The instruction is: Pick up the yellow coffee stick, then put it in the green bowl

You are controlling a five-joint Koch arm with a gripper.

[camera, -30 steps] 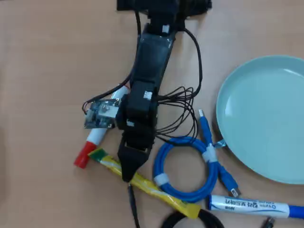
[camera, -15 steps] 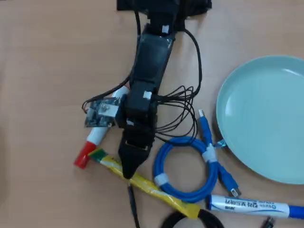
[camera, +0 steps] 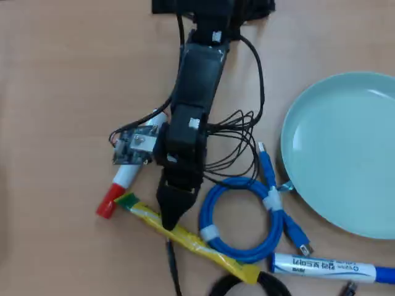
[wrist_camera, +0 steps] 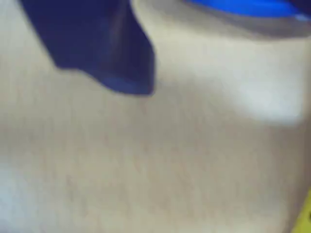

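My gripper (camera: 168,223) points down at the table, its dark tip right over the yellow coffee stick (camera: 191,242) in the overhead view. From up there I see just one tapered black point, so I cannot tell whether my jaws are parted or closed, or whether they have any grip on the sachet. The stick lies flat and diagonal beneath my tip, its green end up-left of me and its long yellow body running down-right. Just off that green end sits the red cap of a white marker (camera: 121,185), which passes under my wrist. To the right of my tip is a coiled blue cable (camera: 237,219), touching the stick's lower part. Beyond the coil, well apart from me, the green bowl (camera: 345,154) sits. Below the coil lies a white-and-blue marker (camera: 327,266). My wrist view is blurred: one dark jaw, pale table (wrist_camera: 160,170).
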